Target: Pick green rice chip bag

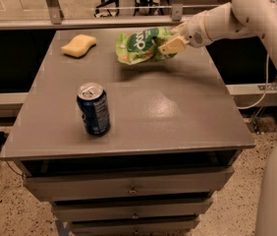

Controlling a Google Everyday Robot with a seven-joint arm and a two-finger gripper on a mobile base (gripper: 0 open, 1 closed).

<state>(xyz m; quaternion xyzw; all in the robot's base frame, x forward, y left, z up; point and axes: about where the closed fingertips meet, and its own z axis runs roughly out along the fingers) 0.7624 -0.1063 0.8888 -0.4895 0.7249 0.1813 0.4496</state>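
Grey table point(178, 114), fingers point(171, 45) on bag point(137, 46) above

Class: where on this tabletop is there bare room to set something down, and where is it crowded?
Bare: the tabletop right of the can to its right edge, and the strip between can and sponge. Crowded: the back, where the gripper holds the chip bag beside the sponge.

Sponge point(78, 45) sits by the counter's point(178, 112) far left corner. Soda can point(94, 108) stands upright left of centre, a little back from the front edge. Rice chip bag point(139, 46) hangs just off the surface near the far edge, right of the sponge, well behind the can. Gripper point(170, 44) reaches in from the far right corner, pinching the bag's right end. Drawers point(128, 187) stack below the front edge.
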